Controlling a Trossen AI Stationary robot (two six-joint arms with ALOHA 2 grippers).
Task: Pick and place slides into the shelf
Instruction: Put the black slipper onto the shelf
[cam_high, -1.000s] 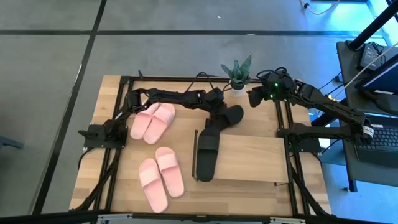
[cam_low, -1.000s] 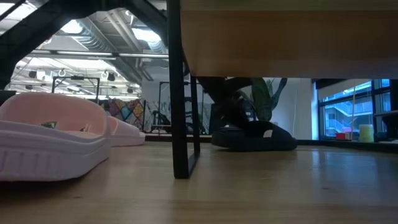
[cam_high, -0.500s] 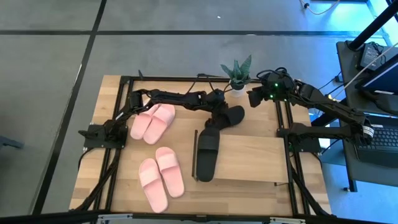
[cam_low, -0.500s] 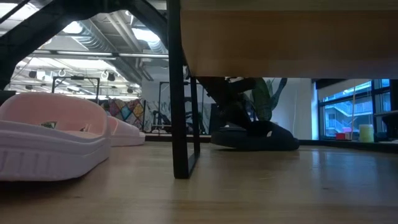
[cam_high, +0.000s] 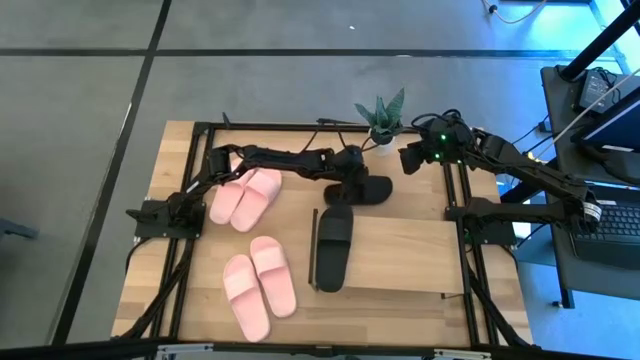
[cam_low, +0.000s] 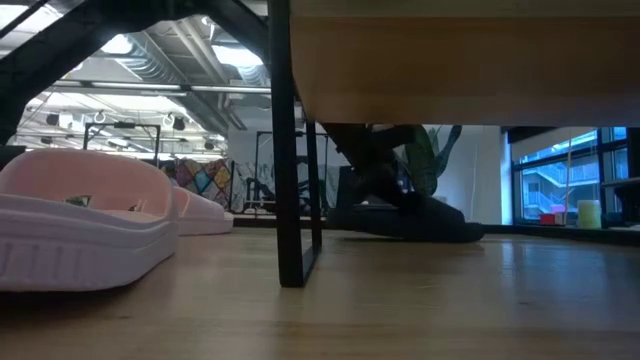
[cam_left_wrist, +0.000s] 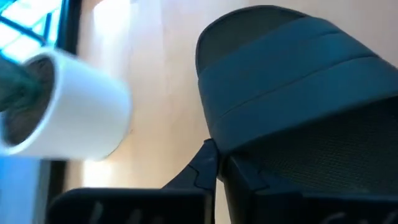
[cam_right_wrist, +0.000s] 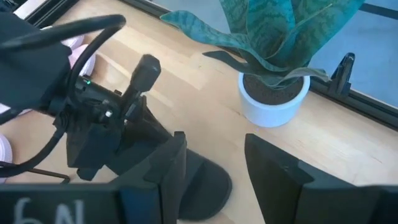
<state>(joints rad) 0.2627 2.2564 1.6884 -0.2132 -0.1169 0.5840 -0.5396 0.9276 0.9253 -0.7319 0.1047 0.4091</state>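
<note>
A black slide (cam_high: 372, 190) lies on the table behind the shelf (cam_high: 410, 250), and my left gripper (cam_high: 350, 186) is shut on its side. In the left wrist view its wide strap (cam_left_wrist: 292, 68) fills the right side. A second black slide (cam_high: 335, 245) lies on the shelf's left end. Two pink pairs of slides (cam_high: 245, 195) (cam_high: 260, 285) rest on the table to the left. My right gripper (cam_high: 412, 158) hangs open above the far right, holding nothing. My left gripper pinches the black slide's sole rim (cam_left_wrist: 242, 177) between its two fingers, at the side, right by the strap. It comes slanting down from the table's left. The slide lies low on the table (cam_low: 410, 225). Whether the held side is lifted, I cannot tell.
A small plant in a white pot (cam_high: 381, 135) stands just behind the held slide. In the low view the shelf's dark leg (cam_low: 290, 150) and board (cam_low: 450, 60) stand in front. Black frame rails run along the table's edges.
My left gripper has shut on the black slide's side and turned a little. The slide has swung about on the table, from slanting toward the far right to lying nearly along the left-right line.
</note>
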